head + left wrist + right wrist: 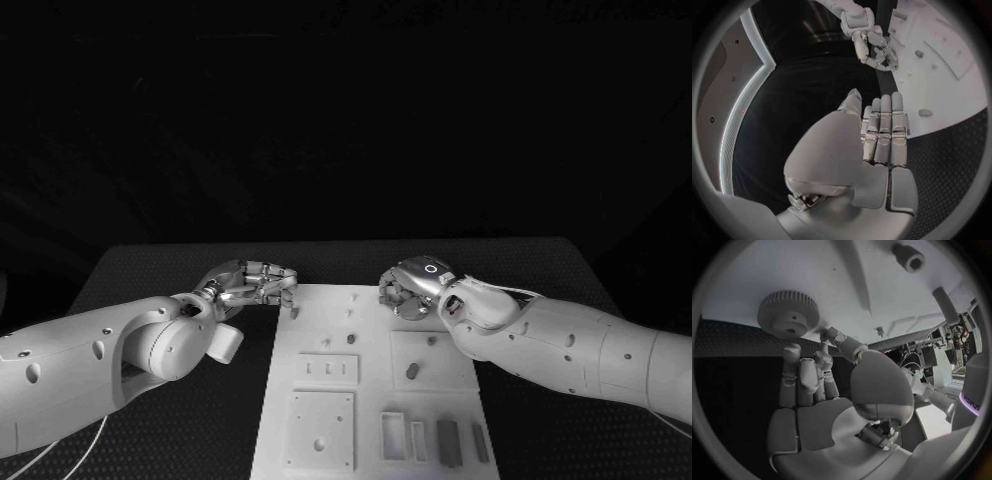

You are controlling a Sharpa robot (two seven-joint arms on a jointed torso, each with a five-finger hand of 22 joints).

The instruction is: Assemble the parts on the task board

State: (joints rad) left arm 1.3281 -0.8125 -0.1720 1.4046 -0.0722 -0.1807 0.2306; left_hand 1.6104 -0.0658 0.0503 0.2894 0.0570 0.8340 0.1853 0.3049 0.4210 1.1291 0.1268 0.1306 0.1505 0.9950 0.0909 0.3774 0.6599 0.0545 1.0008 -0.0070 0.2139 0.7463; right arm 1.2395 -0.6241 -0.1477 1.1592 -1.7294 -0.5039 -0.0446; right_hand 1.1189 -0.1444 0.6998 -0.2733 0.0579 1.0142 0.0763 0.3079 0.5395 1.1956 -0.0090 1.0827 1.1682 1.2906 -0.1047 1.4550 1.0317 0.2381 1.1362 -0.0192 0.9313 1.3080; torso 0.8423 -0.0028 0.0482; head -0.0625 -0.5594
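The white task board (325, 420) lies in the middle of the table. My left hand (254, 283) hovers at its far left corner, fingers (881, 131) stretched out side by side and holding nothing. My right hand (414, 289) is over the board's far right part. Its fingers (802, 376) are curled, their tips close to a grey gear (788, 315) lying flat on the board. Whether they touch the gear I cannot tell. Small grey parts (413, 371) (351, 339) stand in the board's middle. Two dark bars (449, 441) lie near its right front.
Square raised plates (320, 428) and narrow slots (394, 435) take up the board's near half. A socket-head screw (908, 260) and a grey cylinder (944, 304) sit on the board nearer the front than the gear. Black textured table (159, 265) surrounds the board.
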